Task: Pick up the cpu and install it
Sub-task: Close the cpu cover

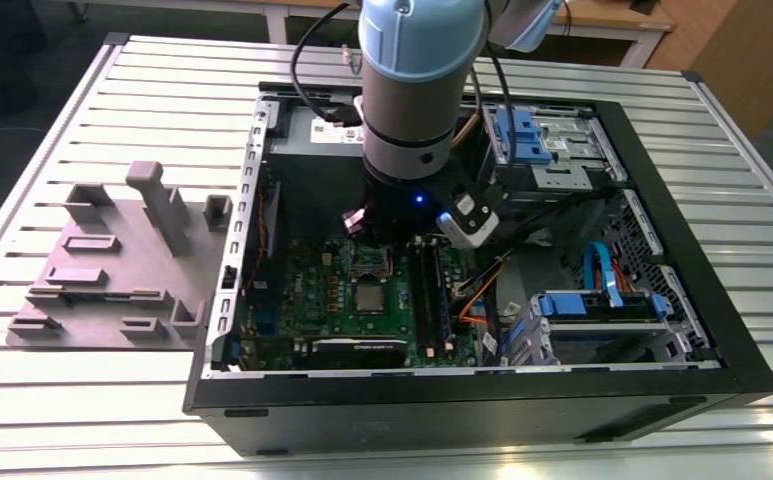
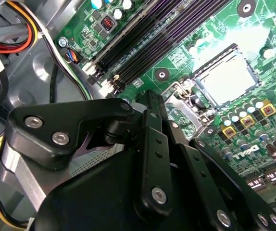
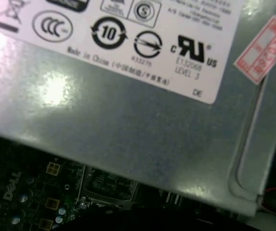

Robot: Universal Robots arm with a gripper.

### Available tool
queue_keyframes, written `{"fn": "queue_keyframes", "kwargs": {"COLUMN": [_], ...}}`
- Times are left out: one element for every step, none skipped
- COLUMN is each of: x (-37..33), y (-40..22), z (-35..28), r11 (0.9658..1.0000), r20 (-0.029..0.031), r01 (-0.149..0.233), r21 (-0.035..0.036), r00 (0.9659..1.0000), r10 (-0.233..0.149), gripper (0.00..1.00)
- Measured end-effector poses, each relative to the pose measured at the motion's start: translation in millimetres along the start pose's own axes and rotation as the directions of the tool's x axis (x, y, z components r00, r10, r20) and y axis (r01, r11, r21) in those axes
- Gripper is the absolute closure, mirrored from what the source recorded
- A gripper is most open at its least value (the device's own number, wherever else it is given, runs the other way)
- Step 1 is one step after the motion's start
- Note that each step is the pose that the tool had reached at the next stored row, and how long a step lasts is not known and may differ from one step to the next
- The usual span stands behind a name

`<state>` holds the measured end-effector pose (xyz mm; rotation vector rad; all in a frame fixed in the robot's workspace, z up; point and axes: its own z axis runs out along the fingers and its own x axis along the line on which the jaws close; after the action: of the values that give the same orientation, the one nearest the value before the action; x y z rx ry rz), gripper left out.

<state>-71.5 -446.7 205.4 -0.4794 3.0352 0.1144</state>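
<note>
Exterior view: the arm (image 1: pixel 413 90) reaches down into the open computer case (image 1: pixel 706 345) on the slatted tabletop (image 1: pixel 79 400), with its wrist over the far part of the green motherboard (image 1: pixel 293 285). The cpu (image 1: pixel 366 298) lies flat on that board, silvery top up. It appears to sit inside its socket, on the near side of the arm's tip and almost straight toward the case's near edge. In the second wrist view the gripper (image 2: pixel 150 103) hangs low above the board. A hinged metal frame (image 2: pixel 180 103) is tipped open between the gripper and the cpu. The gripper is near the chip but apart from it and not over it. The gripper is pressed together, with nothing in it. The chip is square, so no long axis sets the approach.
</note>
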Motion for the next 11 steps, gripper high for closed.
{"fn": "queue_keyframes", "kwargs": {"x": [0.1, 0.3, 0.3, 0.4, 0.4, 0.4, 0.3, 0.3, 0.3, 0.3, 0.4], "y": [-0.5, -1.0, -1.3, -1.5, -1.7, -1.8, -1.8, -1.8, -1.8, -1.8, -1.8], "z": [-0.6, -1.3, -2.0, -2.7, -3.2, -3.2, -3.2, -3.2, -3.3, -3.3, -3.4], "r11": [1.0, 1.0, 1.0, 1.0, 1.0, 1.0, 1.0, 1.0, 1.0, 1.0, 1.0], "r20": [-0.0002, -0.0003, -0.0004, -0.0005, -0.0006, -0.0006, -0.0007, -0.0007, -0.0008, -0.0009, -0.0009], "r01": [0.0, 0.0, 0.0, 0.0, 0.0, 0.0, 0.0, 0.0, 0.0, 0.0, 0.0], "r21": [0.0001, 0.0001, 0.0, -0.0001, -0.0002, -0.0004, -0.0005, -0.0005, -0.0004, -0.0003, -0.0003], "r00": [1.0, 1.0, 1.0, 1.0, 1.0, 1.0, 1.0, 1.0, 1.0, 1.0, 1.0], "r10": [0.0, 0.0, 0.0, 0.0, 0.0, 0.0, 0.0, 0.0, 0.0, 0.0, 0.0], "gripper": [0.9, 0.9, 0.9, 0.9, 0.9, 0.9, 0.9, 0.9, 0.9, 0.9, 0.9]}}
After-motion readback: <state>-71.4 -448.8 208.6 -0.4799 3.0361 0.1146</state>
